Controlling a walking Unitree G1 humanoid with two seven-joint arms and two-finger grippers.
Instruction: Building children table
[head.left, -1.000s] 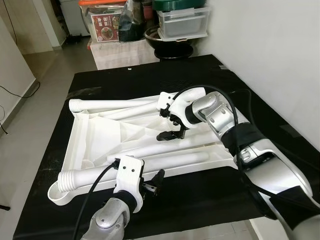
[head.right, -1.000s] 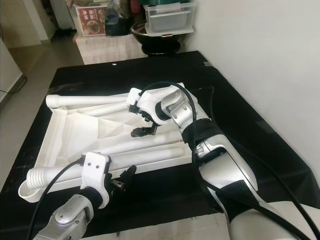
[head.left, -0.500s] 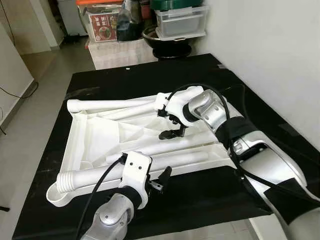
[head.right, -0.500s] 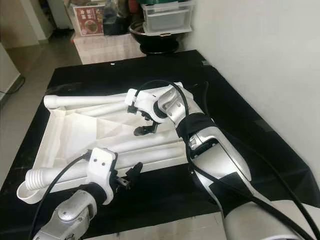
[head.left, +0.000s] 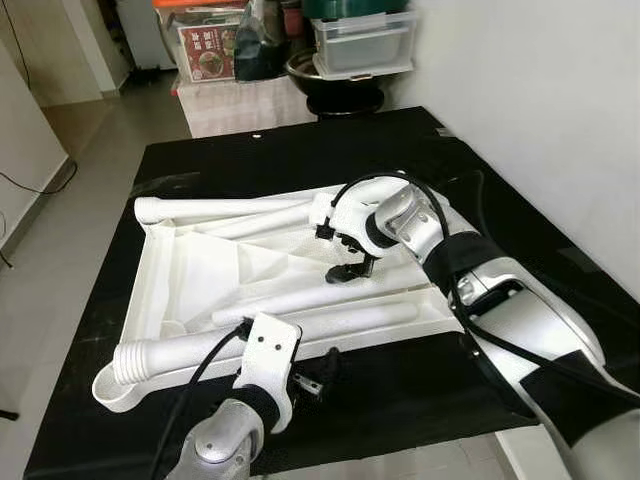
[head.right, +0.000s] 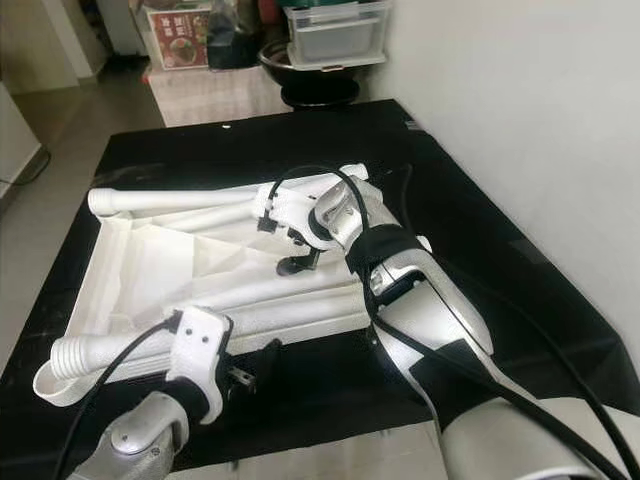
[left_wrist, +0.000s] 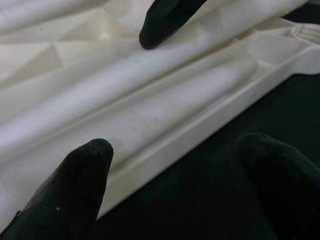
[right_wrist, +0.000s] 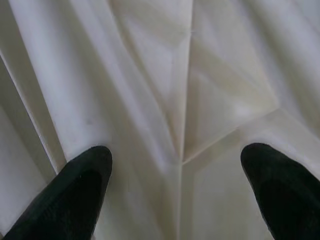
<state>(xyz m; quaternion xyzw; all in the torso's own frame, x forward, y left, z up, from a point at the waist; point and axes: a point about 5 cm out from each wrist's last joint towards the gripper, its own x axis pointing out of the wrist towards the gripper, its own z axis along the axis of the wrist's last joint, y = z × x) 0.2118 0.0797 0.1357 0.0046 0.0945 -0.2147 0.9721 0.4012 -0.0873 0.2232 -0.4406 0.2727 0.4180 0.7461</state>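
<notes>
No legible text anywhere. Red box (head.left: 208, 52) on the shelf at the back has a printed label with a round food picture, but the characters are too small and blurred to read. Nothing printed on the white table parts.

soft even daylight, sharp head views, slightly blurred wrist close-ups, no harsh glare
</notes>
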